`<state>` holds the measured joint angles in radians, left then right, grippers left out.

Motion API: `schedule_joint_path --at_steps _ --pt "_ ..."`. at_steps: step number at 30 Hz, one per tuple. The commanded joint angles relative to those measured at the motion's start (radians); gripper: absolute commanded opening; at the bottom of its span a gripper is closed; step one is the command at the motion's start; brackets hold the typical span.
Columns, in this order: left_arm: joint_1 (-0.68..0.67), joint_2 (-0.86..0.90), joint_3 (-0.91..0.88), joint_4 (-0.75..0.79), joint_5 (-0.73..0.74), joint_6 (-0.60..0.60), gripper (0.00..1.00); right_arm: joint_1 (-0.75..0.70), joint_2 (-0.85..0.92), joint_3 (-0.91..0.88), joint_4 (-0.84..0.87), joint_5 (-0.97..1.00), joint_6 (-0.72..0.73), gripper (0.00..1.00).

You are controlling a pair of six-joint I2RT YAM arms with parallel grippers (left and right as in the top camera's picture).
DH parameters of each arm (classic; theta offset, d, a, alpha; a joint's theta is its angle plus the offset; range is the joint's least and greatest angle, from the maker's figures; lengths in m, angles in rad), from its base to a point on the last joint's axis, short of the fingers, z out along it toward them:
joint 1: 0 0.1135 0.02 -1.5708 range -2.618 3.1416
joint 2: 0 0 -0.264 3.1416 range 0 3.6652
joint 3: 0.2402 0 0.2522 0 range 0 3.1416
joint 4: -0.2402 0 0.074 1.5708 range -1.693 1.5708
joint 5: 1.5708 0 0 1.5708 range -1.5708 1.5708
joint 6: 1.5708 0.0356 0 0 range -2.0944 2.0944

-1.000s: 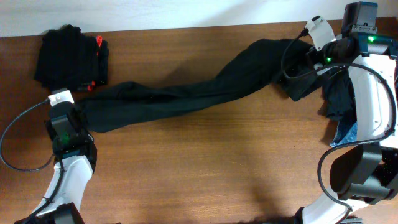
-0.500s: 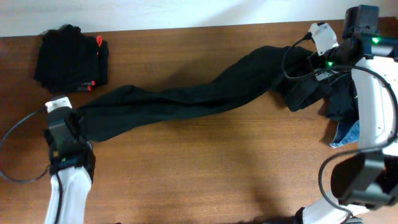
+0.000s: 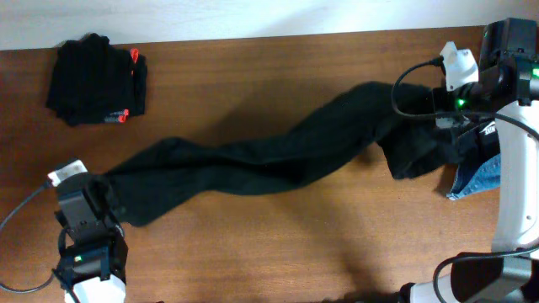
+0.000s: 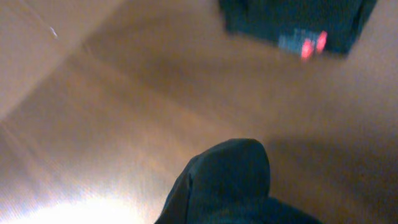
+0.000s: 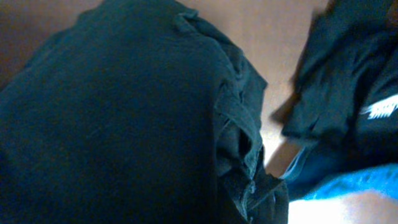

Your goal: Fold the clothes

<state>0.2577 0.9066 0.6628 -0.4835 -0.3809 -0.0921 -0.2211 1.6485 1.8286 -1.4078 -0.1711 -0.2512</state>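
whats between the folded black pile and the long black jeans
Only bare wooden table between the folded pile and the jeans, seen in the overhead view.

The table (image 3: 278,244) is brown wood, smooth, with a soft sheen. The black jeans (image 3: 253,156) are matt, slightly coarse cloth, and the folded black pile (image 3: 93,80) looks the same. The blue denim (image 3: 476,178) is matt too. The arm shells (image 3: 515,194) are glossy white plastic.

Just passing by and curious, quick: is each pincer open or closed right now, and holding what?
Left pincer: closed, holding one end of the black jeans.
Right pincer: closed, holding the other end of the black jeans.
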Motion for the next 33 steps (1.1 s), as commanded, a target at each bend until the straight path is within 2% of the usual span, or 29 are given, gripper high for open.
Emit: schedule_joint_path --at_steps 1,13,18,23,26,33 --pt "0.007 0.019 0.081 -0.060 0.044 -0.039 0.00 -0.010 -0.020 0.013 -0.043 -0.001 0.082 0.04" --pt "0.007 0.209 0.376 -0.381 0.080 0.003 0.00 -0.010 -0.019 0.013 -0.263 -0.003 0.156 0.04" --pt "0.007 0.251 0.386 -0.436 0.080 0.002 0.00 -0.010 -0.019 0.011 -0.291 -0.009 0.164 0.04" --pt "0.007 0.238 0.387 -0.498 0.081 -0.055 0.00 -0.010 -0.019 0.007 -0.291 -0.009 0.164 0.04" --pt "0.007 0.224 0.387 -0.524 0.133 -0.057 0.00 -0.010 -0.020 -0.004 -0.291 -0.009 0.165 0.04" --pt "0.007 0.217 0.387 -0.573 0.157 -0.057 0.00 -0.010 -0.033 -0.102 -0.291 -0.008 0.201 0.04"
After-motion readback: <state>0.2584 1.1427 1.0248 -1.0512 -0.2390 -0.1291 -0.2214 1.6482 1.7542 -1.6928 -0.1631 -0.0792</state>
